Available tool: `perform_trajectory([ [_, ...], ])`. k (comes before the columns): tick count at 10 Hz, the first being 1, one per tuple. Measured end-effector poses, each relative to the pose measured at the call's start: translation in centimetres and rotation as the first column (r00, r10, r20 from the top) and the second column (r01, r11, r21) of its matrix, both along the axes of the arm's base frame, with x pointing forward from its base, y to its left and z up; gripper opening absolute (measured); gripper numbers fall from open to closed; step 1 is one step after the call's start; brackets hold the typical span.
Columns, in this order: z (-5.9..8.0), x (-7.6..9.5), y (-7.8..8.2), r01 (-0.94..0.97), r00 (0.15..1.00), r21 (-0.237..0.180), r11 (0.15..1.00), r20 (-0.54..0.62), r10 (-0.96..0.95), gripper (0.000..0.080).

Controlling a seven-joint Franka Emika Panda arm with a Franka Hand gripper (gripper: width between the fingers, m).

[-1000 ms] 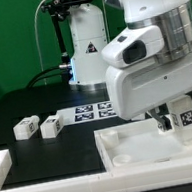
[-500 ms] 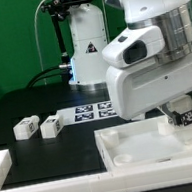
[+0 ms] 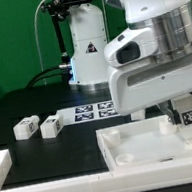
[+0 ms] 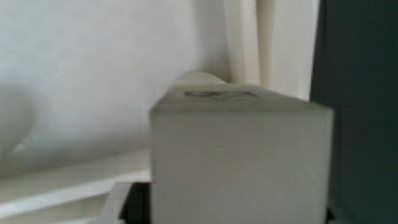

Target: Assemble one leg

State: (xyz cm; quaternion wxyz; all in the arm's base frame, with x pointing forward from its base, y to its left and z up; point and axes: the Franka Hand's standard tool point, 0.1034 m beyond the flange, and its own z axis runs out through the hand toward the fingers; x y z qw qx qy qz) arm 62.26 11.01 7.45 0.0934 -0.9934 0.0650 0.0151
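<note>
My gripper [image 3: 186, 109] is at the exterior view's right, shut on a small white leg [image 3: 188, 118] with a black-and-white tag. It holds the leg upright over the near right corner of the big flat white tabletop panel [image 3: 137, 143]. In the wrist view the leg [image 4: 240, 150] fills the middle as a pale block, with the panel [image 4: 89, 90] and a round corner socket [image 4: 205, 78] behind it. Dark parts of my fingers show at the bottom there, on both sides of the leg. Two more legs [image 3: 28, 125] [image 3: 51, 126] lie on the dark table at the left.
The marker board [image 3: 90, 110] lies behind the panel near the robot base [image 3: 84, 45]. A white raised border [image 3: 39, 189] runs along the front and left of the work area. A green backdrop stands behind.
The gripper with the leg has shifted slightly to the exterior view's right, and the leg's tag looks a little turned. The two legs at the left have not moved.
</note>
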Motion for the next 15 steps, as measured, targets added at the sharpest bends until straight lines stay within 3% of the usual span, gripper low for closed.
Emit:
perform_trajectory([
  [4,-0.3,0.2,-0.3,0.478,0.874,-0.035,0.878,-0.078,-0.479,0.0290],
  [9,-0.2,0.5,-0.5,0.851,0.502,-0.103,0.515,-0.132,-0.855,0.0290],
  [11,-0.2,0.5,-0.4,0.860,0.485,-0.106,0.499,-0.136,-0.864,0.0290],
  [12,-0.2,0.5,-0.3,0.844,0.512,-0.100,0.526,-0.134,-0.848,0.0460],
  [13,-0.3,0.4,-0.2,0.822,0.550,-0.094,0.562,-0.130,-0.825,0.0460],
  [14,-0.4,-0.1,0.2,0.807,0.570,-0.094,0.583,-0.131,-0.811,0.0589],
  [15,-0.4,-0.6,0.9,0.726,0.672,-0.081,0.682,-0.121,-0.730,0.0631],
])
